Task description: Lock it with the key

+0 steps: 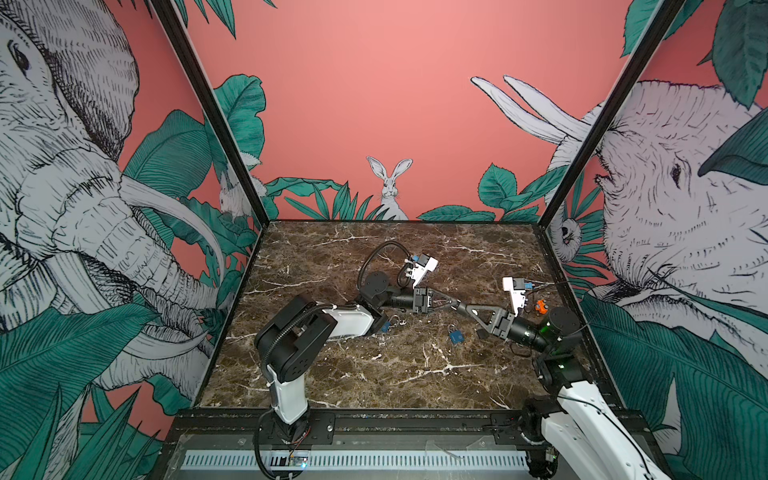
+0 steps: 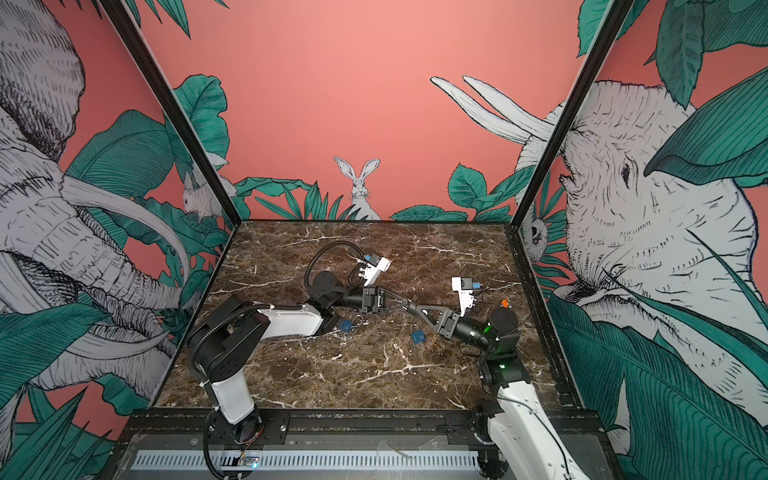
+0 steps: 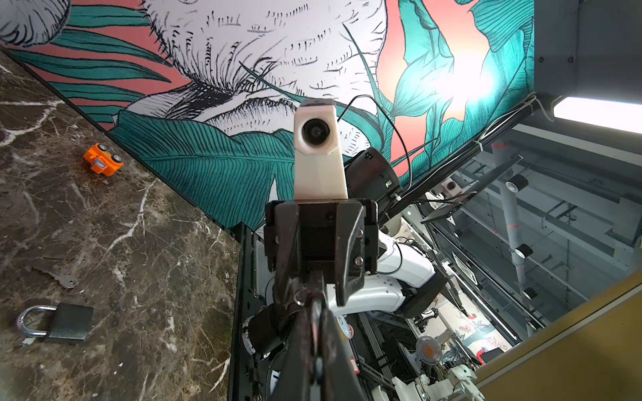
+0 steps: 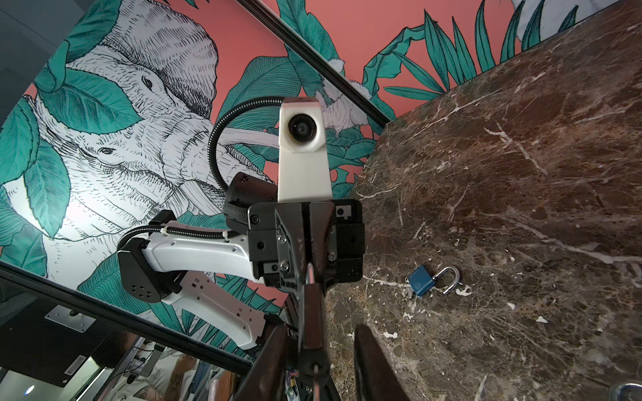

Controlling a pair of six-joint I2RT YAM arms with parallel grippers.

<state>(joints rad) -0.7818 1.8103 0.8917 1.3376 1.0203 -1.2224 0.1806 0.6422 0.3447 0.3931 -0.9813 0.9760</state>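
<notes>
My left gripper (image 1: 457, 306) (image 3: 315, 312) hangs above the middle of the marble table, shut on a thin metal key (image 3: 316, 333) that sits edge-on between its fingers. My right gripper (image 1: 469, 309) (image 4: 321, 328) faces it tip to tip, open, with one finger (image 4: 373, 361) on each side of the left gripper's tips. A blue padlock (image 1: 456, 336) (image 2: 417, 337) lies on the table just below where they meet. Another blue padlock (image 1: 384, 325) (image 4: 422, 283), its shackle swung open, lies by the left arm's wrist.
A dark padlock (image 3: 62, 323) with its shackle shut lies beside a loose key (image 3: 64, 279) on a ring. An orange toy car (image 1: 541, 306) (image 3: 103, 164) sits near the right wall. Patterned walls close in the table (image 1: 374, 374) on three sides.
</notes>
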